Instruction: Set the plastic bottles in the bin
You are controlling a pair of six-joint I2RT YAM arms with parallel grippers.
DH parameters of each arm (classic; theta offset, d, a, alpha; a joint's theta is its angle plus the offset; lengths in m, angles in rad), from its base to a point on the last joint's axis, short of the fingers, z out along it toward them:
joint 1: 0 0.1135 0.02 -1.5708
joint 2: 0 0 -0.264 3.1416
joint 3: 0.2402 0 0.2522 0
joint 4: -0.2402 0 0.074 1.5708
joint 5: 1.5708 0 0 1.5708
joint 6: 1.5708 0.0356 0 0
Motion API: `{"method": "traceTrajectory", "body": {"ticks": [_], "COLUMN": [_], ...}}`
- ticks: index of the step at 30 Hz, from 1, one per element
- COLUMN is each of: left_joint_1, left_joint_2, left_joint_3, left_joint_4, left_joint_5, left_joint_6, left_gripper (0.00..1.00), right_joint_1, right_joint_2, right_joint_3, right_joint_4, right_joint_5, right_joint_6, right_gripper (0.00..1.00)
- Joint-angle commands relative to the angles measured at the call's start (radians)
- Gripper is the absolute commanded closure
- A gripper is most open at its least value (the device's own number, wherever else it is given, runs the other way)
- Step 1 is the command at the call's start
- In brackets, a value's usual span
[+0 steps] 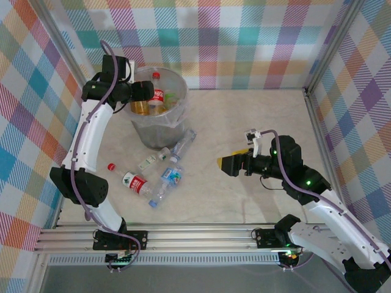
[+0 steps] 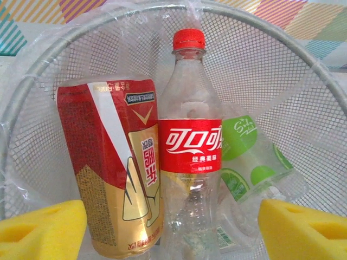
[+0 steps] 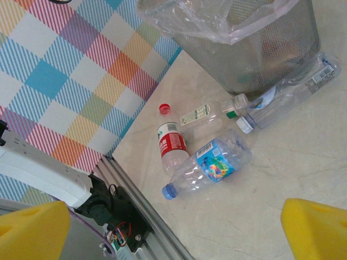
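Yellow pads (image 2: 46,230) at the bottom corners of the left wrist view, spread wide and touching nothing. Between them, but free of both, cola bottle (image 2: 190,146) upright inside the bin (image 2: 303,70), red cap up, leaning close to a gold can (image 2: 116,162) with a green bottle (image 2: 252,162) just behind. Judged as the end of a drop: left gripper (image 1: 145,93) over the rim, jaws apart, load down.

To finish well:
- Keep the jaws apart and lift straight up before swinging away; a sideways move risks catching the loose liner or tipping the bin.
- Clear the rim fully, then turn toward the table (image 3: 282,173).

Four more lying near the bin's foot:
- red bottle (image 3: 172,145) nearest the rail
- blue bottle (image 3: 209,167) just beside the red one
- small bottle (image 3: 203,115) with a green cap
- clear bottle (image 3: 290,89) resting against the bin wall

Probably best to take the red one first, as the easiest reach for the left arm. Come down with the jaws across the body at the label, not along it, and close gently, since a bottle this light and round seems likely to roll or crumple.

Right gripper (image 1: 235,163) hovering mid-table with jaws fully apart, holding nothing — well apart from the bottles.
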Motion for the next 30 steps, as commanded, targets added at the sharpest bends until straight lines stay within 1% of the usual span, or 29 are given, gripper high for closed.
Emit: {"method": "traceTrajectory", "body": {"ticks": [1, 3, 7, 10, 14, 17, 20, 25, 30], "left_joint_1": [0.014, 0.013, 0.006, -0.007, -0.062, -0.097, -0.125, -0.151, -0.160], "left_joint_2": [-0.057, -0.100, -0.235, -0.332, -0.471, -0.573, -0.655, -0.746, -0.815], "left_joint_3": [0.013, -0.038, -0.193, -0.296, -0.428, -0.552, -0.671, -0.834, -0.952], "left_joint_4": [-0.019, 0.000, 0.072, 0.098, 0.106, 0.123, 0.129, 0.146, 0.220], "left_joint_5": [0.074, 0.151, 0.286, 0.376, 0.386, 0.413, 0.447, 0.546, 0.586], "left_joint_6": [-0.012, -0.009, 0.002, -0.012, -0.036, -0.066, -0.086, -0.084, -0.114], "left_gripper": [0.19, 0.18, 0.13, 0.07, 0.00, 0.00, 0.00, 0.00, 0.00], "right_joint_1": [-0.002, -0.002, -0.002, -0.001, -0.001, 0.001, 0.007, 0.022, 0.072], "right_joint_2": [0.010, 0.027, 0.080, 0.128, 0.182, 0.244, 0.310, 0.425, 0.575], "right_joint_3": [-0.012, -0.014, -0.022, -0.035, -0.082, -0.104, -0.114, -0.104, -0.050], "right_joint_4": [0.026, 0.039, 0.075, 0.099, 0.170, 0.229, 0.272, 0.325, 0.384], "right_joint_5": [0.018, 0.026, 0.050, 0.089, 0.147, 0.159, 0.186, 0.233, 0.278], "right_joint_6": [0.024, 0.045, 0.110, 0.172, 0.285, 0.344, 0.386, 0.474, 0.526], "right_gripper": [0.00, 0.00, 0.00, 0.00, 0.00, 0.00, 0.02, 0.08, 0.16]}}
